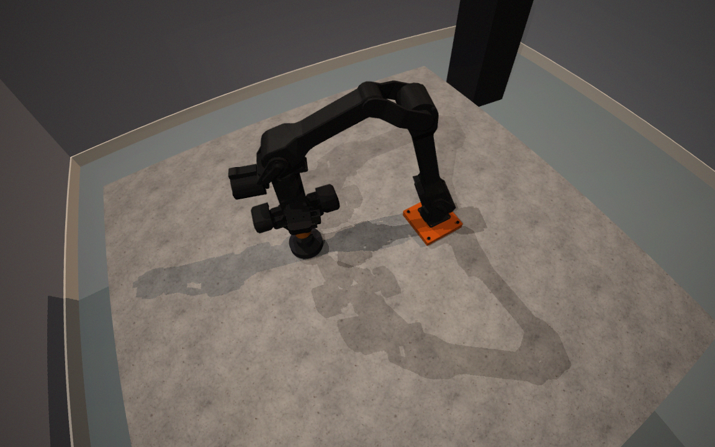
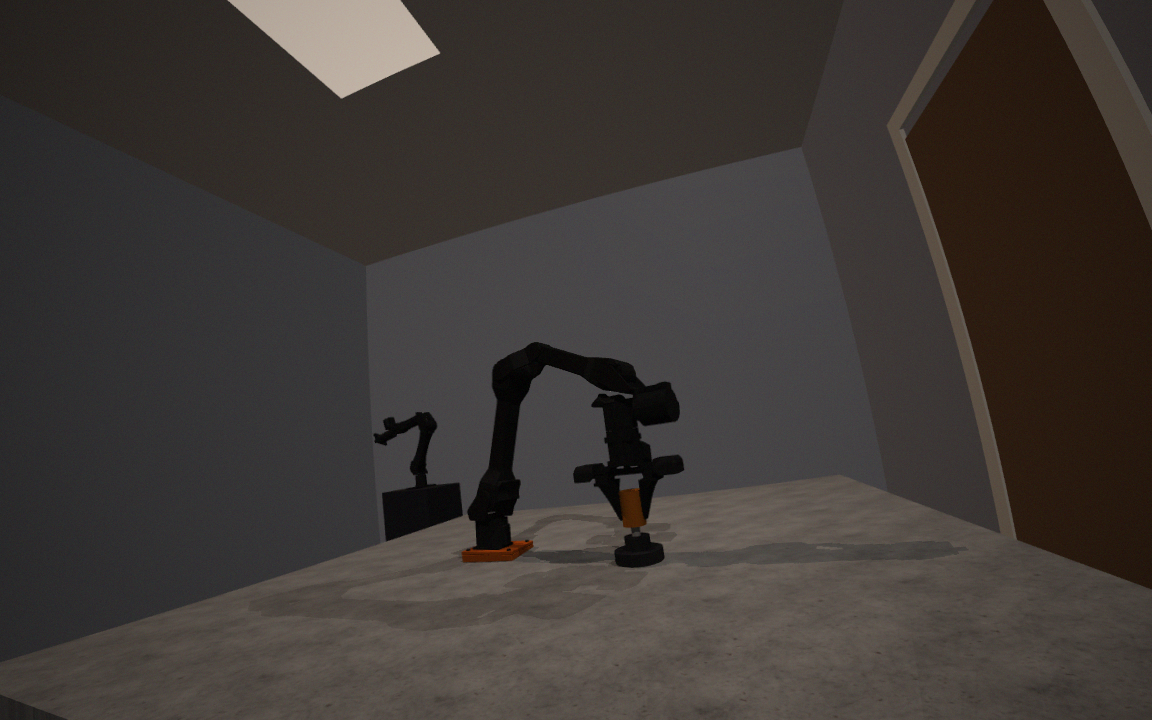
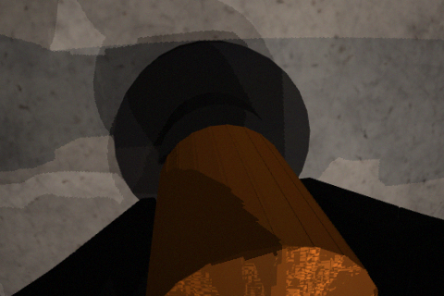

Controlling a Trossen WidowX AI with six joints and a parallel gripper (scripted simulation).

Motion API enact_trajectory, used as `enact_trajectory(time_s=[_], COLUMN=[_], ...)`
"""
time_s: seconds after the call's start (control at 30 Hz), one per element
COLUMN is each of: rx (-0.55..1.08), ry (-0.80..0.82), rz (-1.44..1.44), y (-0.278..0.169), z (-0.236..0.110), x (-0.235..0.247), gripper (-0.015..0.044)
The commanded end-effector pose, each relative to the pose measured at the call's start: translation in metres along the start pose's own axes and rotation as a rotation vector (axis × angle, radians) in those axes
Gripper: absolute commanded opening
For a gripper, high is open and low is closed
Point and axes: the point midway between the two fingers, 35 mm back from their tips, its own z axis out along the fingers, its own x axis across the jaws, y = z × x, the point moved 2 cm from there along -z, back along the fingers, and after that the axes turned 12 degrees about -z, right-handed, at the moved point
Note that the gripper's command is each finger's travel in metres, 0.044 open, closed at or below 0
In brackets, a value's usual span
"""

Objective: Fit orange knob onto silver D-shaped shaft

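My gripper (image 2: pixel 631 501) (image 1: pixel 300 228) is shut on the orange knob (image 2: pixel 632 505) (image 3: pixel 247 240) (image 1: pixel 303 234), an upright cylinder. It holds the knob straight above the dark round pedestal (image 2: pixel 639 553) (image 1: pixel 305 245) (image 3: pixel 142 111). In the side view the knob's lower end sits just over the short silver shaft (image 2: pixel 631 532), with a small gap to the pedestal top. In the wrist view the knob covers the shaft, and the pedestal rings its far end. The knob's hole is hidden.
The arm's orange base plate (image 1: pixel 432 223) (image 2: pixel 496 551) is bolted to the concrete-look tabletop right of the pedestal. A dark pillar (image 1: pixel 485 44) stands at the back. A low pale skirting board runs along the foot of the room's walls. A second small arm (image 2: pixel 410 438) stands far behind.
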Motion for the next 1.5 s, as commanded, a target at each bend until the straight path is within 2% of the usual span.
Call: enact_trajectory(time_s=[0.0,0.63,0.9,1.47], rx=[0.000,0.001,0.001,0.001], ry=[-0.005,-0.005,-0.005,-0.005], rz=[-0.007,-0.007,-0.216,-0.216], y=[0.0003,0.0000,-0.0006,0.0004], z=[0.0006,-0.0045,-0.0051,0.0000], x=[-0.0014,-0.0009,-0.0014,-0.0011], gripper=[0.0000,0.0000,0.0000,0.0000])
